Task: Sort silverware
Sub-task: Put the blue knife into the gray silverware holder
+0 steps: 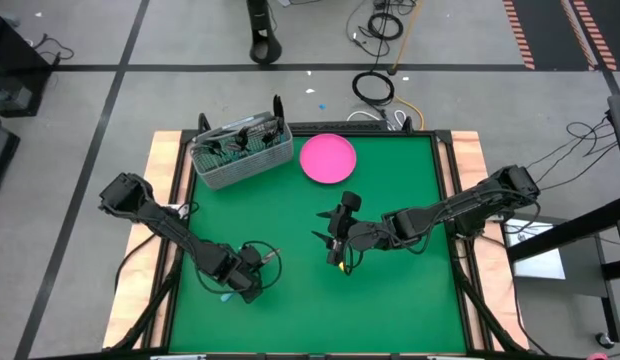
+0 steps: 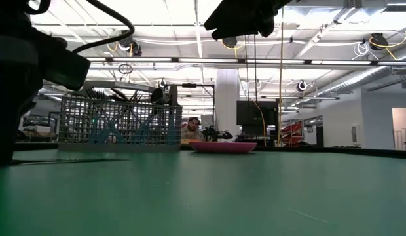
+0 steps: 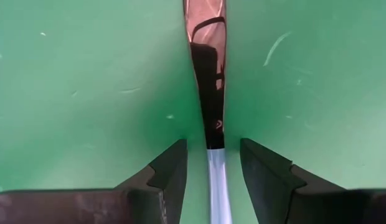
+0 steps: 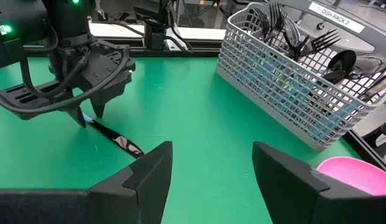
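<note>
One piece of silverware, a knife [image 3: 207,81] with a dark metal blade and a light blue handle [image 3: 216,186], lies flat on the green mat near the table's near-left part [image 1: 270,257]. My left gripper [image 3: 213,149] is open and points down over it. Its fingers stand on either side where blade meets handle, with a gap showing on each side [image 4: 88,117]. My right gripper [image 4: 211,168] is open and empty, hovering above mid-table [image 1: 340,240]. More forks and spoons stand in the grey wire basket [image 4: 292,81].
The wire basket [image 1: 240,150] sits at the far left of the mat, with the pink round plate [image 1: 327,158] just to its right. Bare green mat [image 1: 410,290] spreads across the near and right parts. Wooden table edges [image 1: 160,180] frame the mat.
</note>
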